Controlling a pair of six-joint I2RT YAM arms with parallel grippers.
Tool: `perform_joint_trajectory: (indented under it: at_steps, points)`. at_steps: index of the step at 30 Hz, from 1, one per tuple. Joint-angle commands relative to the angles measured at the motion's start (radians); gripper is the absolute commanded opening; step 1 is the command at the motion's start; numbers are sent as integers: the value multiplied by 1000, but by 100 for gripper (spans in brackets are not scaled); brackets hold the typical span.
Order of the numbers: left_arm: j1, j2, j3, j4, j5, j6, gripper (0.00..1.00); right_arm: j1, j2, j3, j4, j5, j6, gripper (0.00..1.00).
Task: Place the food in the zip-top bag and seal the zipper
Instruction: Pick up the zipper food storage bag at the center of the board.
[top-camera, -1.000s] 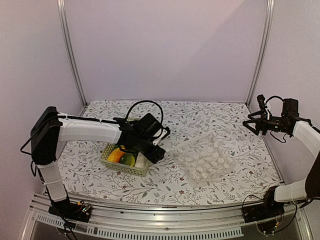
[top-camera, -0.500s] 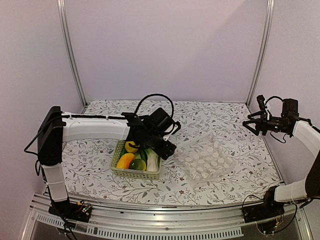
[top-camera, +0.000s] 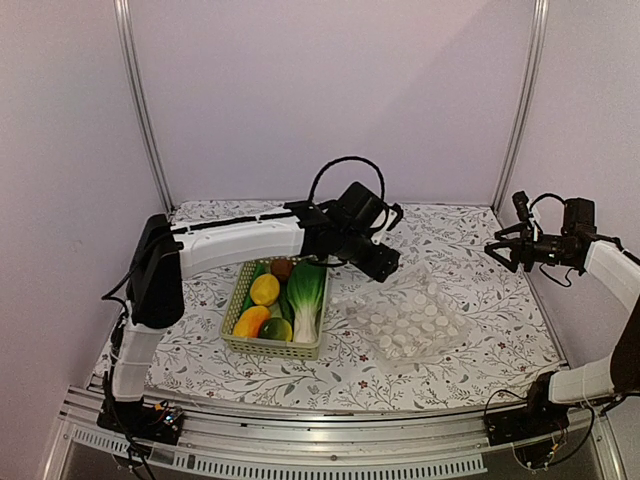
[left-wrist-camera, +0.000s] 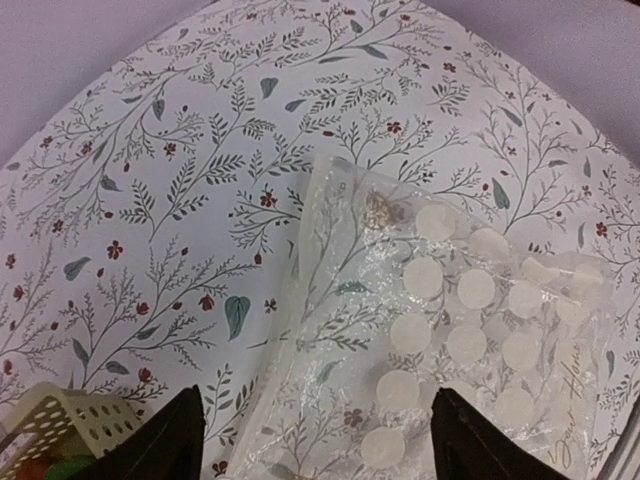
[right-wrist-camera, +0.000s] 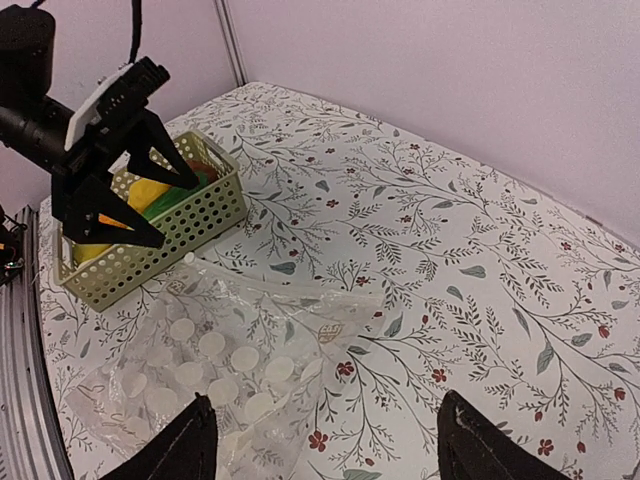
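Food (top-camera: 272, 298), small yellow, orange, green and brown toys, sits in the pale green plastic basket (top-camera: 270, 346) from above, just beside the clear dotted bag (top-camera: 410, 320). Left wrist: left gripper (left-wrist-camera: 315, 400) gapes empty over that bag. Right wrist: right gripper (right-wrist-camera: 328, 400) gapes empty too. Nothing is packed or zipped yet.

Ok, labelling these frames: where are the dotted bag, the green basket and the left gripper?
dotted bag (top-camera: 405, 322), top view, middle of its dotted panel.
green basket (top-camera: 272, 347), top view, its near wall.
left gripper (right-wrist-camera: 178, 213), right wrist view, midway between its open fingertips.
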Motion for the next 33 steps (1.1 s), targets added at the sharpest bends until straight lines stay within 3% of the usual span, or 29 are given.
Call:
perform_joint_trajectory:
  at_steps: [1, 7, 15, 25, 33]
  points:
    - [39, 131, 89, -95, 48, -6, 81, 2, 9, 28, -16, 3, -12, 74]
    - [70, 202, 108, -92, 73, -43, 84, 1, 15, 30, -24, 3, -18, 74]
    - [79, 271, 110, -63, 222, -17, 70, 1, 31, 36, -37, -3, -28, 73]
    - [79, 311, 131, -26, 275, -9, 47, 2, 37, 38, -41, -2, -32, 73]
    - [69, 312, 124, -4, 283, -20, 14, 2, 46, 39, -43, -1, -32, 72]
